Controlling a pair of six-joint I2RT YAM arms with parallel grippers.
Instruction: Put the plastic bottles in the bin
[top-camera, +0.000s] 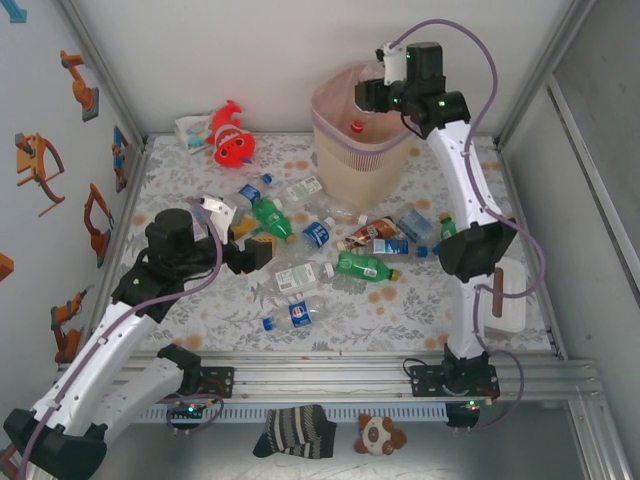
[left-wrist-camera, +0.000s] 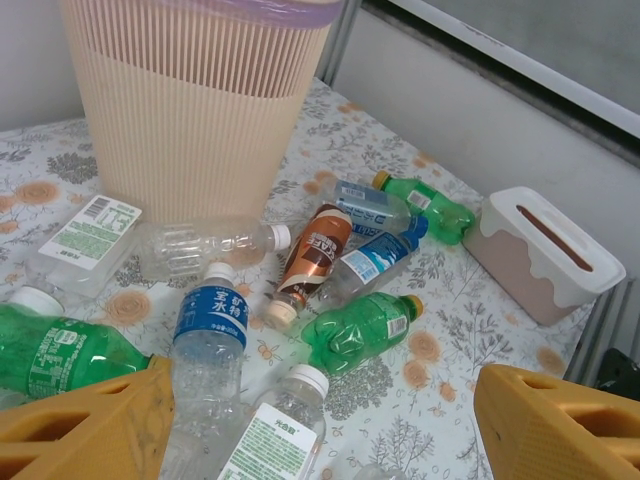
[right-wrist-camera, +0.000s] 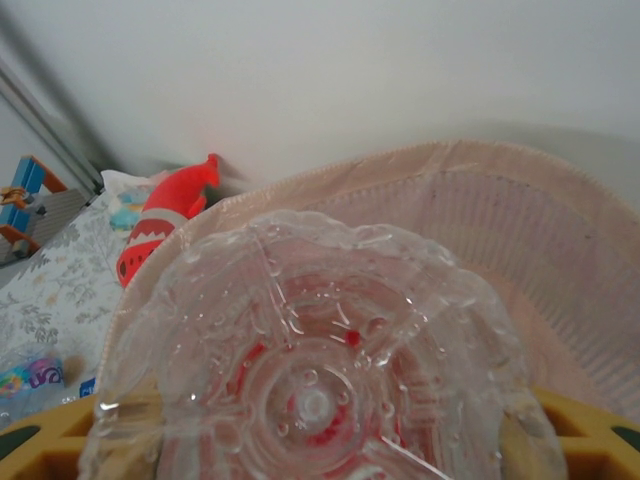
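Several plastic bottles (top-camera: 318, 262) lie scattered mid-table in front of the beige-pink bin (top-camera: 352, 165). My left gripper (top-camera: 250, 255) hovers open well above their left side. In the left wrist view its yellow fingers (left-wrist-camera: 90, 425) flank a clear white-labelled bottle (left-wrist-camera: 280, 430), with a blue-labelled bottle (left-wrist-camera: 210, 320) and a green bottle (left-wrist-camera: 365, 328) ahead. My right gripper (top-camera: 380, 98) is above the bin's rim, letting go of a clear red-capped bottle (top-camera: 358, 126), cap downward. That bottle's ribbed base (right-wrist-camera: 320, 380) sits between the right fingers (right-wrist-camera: 590, 430), over the bin's inside (right-wrist-camera: 520, 240).
A red fish plush (top-camera: 232, 140) lies at the back left by a small packet. A pink-and-white tissue box (top-camera: 505, 295) stands at the right edge, beside the right arm. A striped sock (top-camera: 295, 430) and a small plush (top-camera: 380, 433) lie below the table's front rail.
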